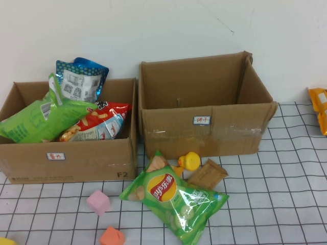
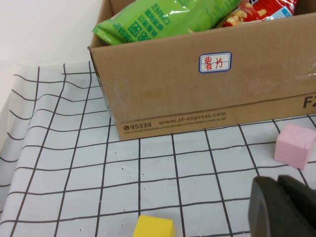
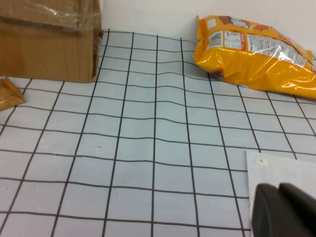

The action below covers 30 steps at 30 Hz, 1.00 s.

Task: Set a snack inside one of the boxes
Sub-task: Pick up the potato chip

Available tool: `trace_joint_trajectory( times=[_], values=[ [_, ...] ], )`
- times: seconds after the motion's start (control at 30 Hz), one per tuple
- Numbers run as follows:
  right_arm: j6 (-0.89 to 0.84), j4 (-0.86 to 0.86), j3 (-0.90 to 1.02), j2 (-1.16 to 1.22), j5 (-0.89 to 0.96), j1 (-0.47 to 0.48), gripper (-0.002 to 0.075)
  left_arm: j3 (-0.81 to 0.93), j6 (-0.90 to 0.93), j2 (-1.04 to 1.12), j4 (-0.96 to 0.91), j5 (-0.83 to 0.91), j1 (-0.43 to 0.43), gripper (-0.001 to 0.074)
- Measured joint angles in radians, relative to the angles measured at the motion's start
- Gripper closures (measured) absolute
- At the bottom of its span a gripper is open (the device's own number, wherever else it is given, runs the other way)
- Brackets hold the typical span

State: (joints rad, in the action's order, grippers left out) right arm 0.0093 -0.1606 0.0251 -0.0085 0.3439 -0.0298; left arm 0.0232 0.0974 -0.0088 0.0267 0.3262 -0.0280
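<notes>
The left cardboard box (image 1: 76,158) holds a green bag (image 1: 36,120), a blue bag (image 1: 80,79) and a red snack bag (image 1: 99,122). The right cardboard box (image 1: 204,127) looks empty. A green chip bag (image 1: 173,199) lies on the table in front of the boxes. An orange snack bag (image 1: 319,109) lies at the far right and also shows in the right wrist view (image 3: 252,49). Neither gripper shows in the high view. My left gripper (image 2: 278,185) is shut and empty, low over the table near the left box (image 2: 197,84). My right gripper (image 3: 278,190) is shut and empty over a white sheet (image 3: 281,165).
A yellow duck (image 1: 191,161) and a brown packet (image 1: 207,174) lie by the right box. A pink cube (image 1: 98,202), an orange cube (image 1: 112,237) and a yellow cube (image 2: 154,227) lie on the checked cloth at the front left.
</notes>
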Motion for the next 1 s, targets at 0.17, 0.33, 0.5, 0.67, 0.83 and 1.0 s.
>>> trace_joint_trajectory(
  times=[0.17, 0.33, 0.5, 0.67, 0.83, 1.0],
  values=[
    [0.0, -0.002, 0.0, 0.0, 0.002, 0.0, 0.0727, 0.0, 0.0, 0.0, 0.0, 0.0, 0.0, 0.0737],
    [0.0, -0.005, 0.0, 0.0, 0.002, 0.0, 0.0727, 0.0, 0.0, 0.0, 0.0, 0.0, 0.0, 0.0737],
    [0.0, -0.005, 0.0, 0.0, 0.003, 0.0, 0.0727, 0.0, 0.003, 0.0, 0.0, 0.0, 0.0, 0.0737],
    [0.0, -0.005, 0.0, 0.0, 0.003, 0.0, 0.0727, 0.0, 0.003, 0.0, 0.0, 0.0, 0.0, 0.0737],
    [0.0, -0.005, 0.0, 0.0, 0.003, 0.0, 0.0727, 0.0, 0.003, 0.0, -0.027, 0.0, 0.0, 0.0736],
    [0.0, -0.007, 0.0, 0.0, 0.003, 0.0, 0.0727, 0.0, 0.003, 0.0, -0.027, -0.003, 0.0, 0.0737]
  ],
)
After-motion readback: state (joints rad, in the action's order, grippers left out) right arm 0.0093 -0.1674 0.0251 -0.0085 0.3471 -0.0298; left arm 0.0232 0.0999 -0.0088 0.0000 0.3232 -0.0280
